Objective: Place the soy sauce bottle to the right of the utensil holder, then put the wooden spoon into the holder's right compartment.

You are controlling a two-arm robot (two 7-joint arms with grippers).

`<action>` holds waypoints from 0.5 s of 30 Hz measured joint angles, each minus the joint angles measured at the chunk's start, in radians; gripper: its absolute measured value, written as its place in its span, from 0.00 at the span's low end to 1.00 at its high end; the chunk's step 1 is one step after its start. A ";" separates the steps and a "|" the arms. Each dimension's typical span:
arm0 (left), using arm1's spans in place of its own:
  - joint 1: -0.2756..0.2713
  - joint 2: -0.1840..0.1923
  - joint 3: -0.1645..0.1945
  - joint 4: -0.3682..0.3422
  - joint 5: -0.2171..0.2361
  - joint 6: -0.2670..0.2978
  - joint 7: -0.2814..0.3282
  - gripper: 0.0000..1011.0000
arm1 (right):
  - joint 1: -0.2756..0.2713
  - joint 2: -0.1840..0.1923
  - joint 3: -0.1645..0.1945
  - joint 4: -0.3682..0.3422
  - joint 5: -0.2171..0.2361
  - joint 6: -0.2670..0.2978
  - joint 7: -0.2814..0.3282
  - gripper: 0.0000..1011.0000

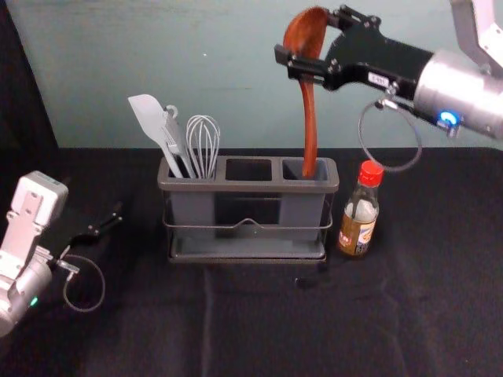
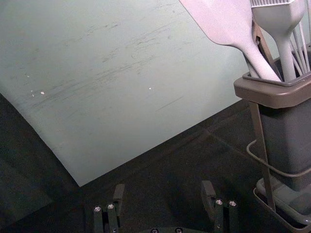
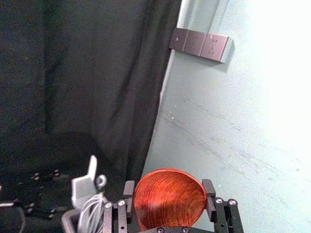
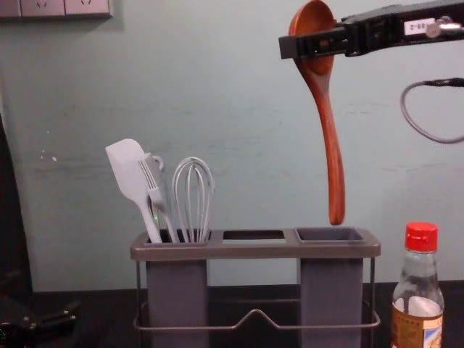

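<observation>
Red-brown wooden spoon point(image 1: 310, 126) hangs handle down, bowl pinched between 2 fingers of right gripper point(image 1: 310, 38). Handle end sits below gripper, just above right compartment point(image 4: 330, 290) of utensil holder point(image 1: 251, 187). Soy sauce bottle point(image 1: 359, 214) (upright, red cap point(image 1: 371, 172) on) stands below right gripper too, just right of holder. Left compartment point(image 4: 176, 290), lower and leftward from right gripper, has spatula point(image 1: 149, 118), brush point(image 4: 152, 181) and whisk point(image 1: 203, 145). Left gripper point(image 1: 115, 216) idles left of holder, 2 fingers spread.
</observation>
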 joint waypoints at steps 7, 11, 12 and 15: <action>0.000 0.000 0.000 0.000 0.000 0.000 0.000 1.00 | 0.075 -0.037 -0.042 0.107 -0.014 -0.008 -0.011 0.84; 0.000 0.000 0.000 0.000 0.000 0.000 0.000 1.00 | 0.104 -0.054 -0.061 0.159 -0.022 -0.009 -0.011 0.84; 0.000 0.000 0.000 0.000 0.000 0.000 0.000 1.00 | 0.112 -0.058 -0.067 0.173 -0.025 -0.010 -0.011 0.84; 0.000 0.000 0.000 0.000 0.000 0.000 0.000 1.00 | 0.122 -0.065 -0.074 0.194 -0.030 -0.012 -0.011 0.84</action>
